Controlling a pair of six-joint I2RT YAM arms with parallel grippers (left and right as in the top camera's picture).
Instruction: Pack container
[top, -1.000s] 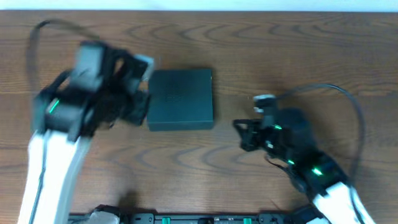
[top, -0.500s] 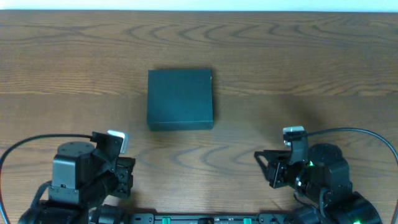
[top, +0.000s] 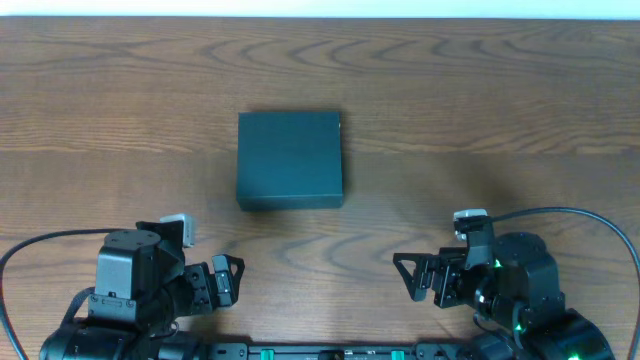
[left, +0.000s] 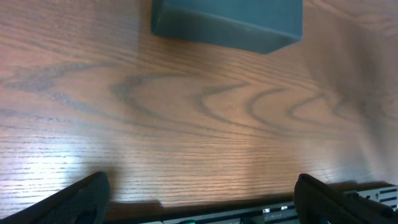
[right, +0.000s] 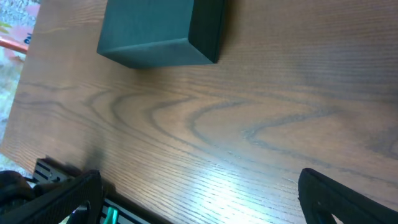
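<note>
Box (top: 290, 158) lies shut on worktop (top: 500, 100): probably light, stiff cardboard with crushable walls, so take lid's free edge. Left tool (top: 235, 279) and right tool (top: 405, 278) both wide, empty.

Matte dark-teal cardboard container (top: 290, 160); glossy wood-grain table (top: 480, 110).

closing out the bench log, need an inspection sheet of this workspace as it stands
surface: wooden table, bare wood around the box
job's things: dark box, lid shut, flat, mid-table
clutter: nothing seen
grippers: left pincer and right pincer open, empty, by the near edge, apart from the box
cables: left cable and right cable, black, each arcs by its arm, off the box
surroundings: rail with green lights along the near edge; pale strip past the far edge
</note>
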